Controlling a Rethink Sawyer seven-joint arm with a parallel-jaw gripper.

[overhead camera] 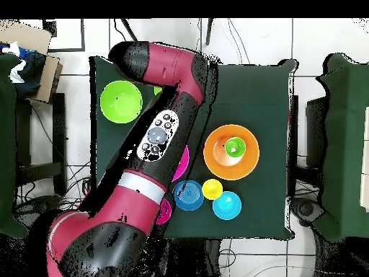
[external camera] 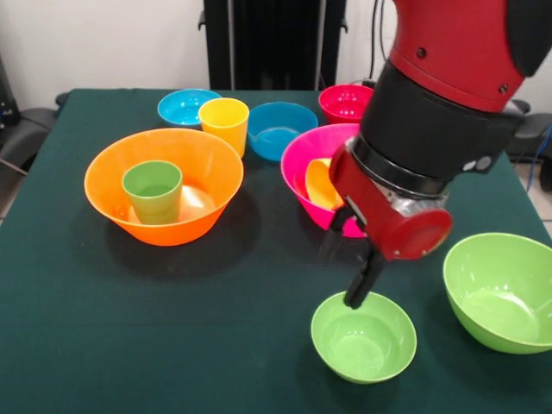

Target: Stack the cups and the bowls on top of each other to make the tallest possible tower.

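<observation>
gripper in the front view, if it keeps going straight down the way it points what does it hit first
Probably the small green bowl: the gripper points down at its far rim. Depth is unclear, so it may already touch.

Premises appear to be a robotics lab: tiled floor (overhead camera: 310,43), cloth-covered tabletop (external camera: 216,328), loose cables (overhead camera: 238,32) on the floor, cardboard box (overhead camera: 32,54) beside it.

No text, label, brand or number can be read anywhere, not on the arm (external camera: 448,112), bowls or cups.
</observation>
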